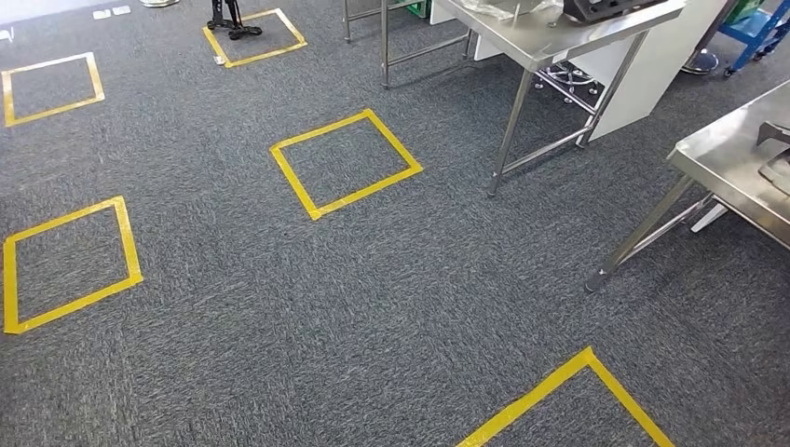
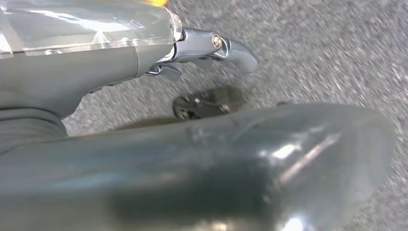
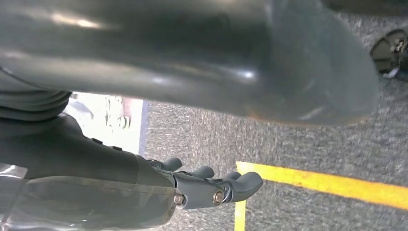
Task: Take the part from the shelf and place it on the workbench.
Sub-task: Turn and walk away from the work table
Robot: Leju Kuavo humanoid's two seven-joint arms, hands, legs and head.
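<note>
My left hand [image 2: 202, 53] hangs over grey carpet with its thumb stretched out and nothing in it. My right hand [image 3: 211, 185] also hangs free above the carpet, fingers loosely extended and empty, next to a yellow tape line [image 3: 332, 185]. A steel workbench [image 1: 717, 163] stands at the right edge of the head view, with dark metal pieces [image 1: 775, 154] lying on its top. I cannot tell whether these are the task's part.
A second steel table [image 1: 559, 42] stands at the back right, holding a dark box [image 1: 610, 7]. Yellow tape squares [image 1: 345, 163] mark the grey carpet, one holding a black stand [image 1: 228, 19]. A blue cart [image 1: 759, 33] sits in the far right corner.
</note>
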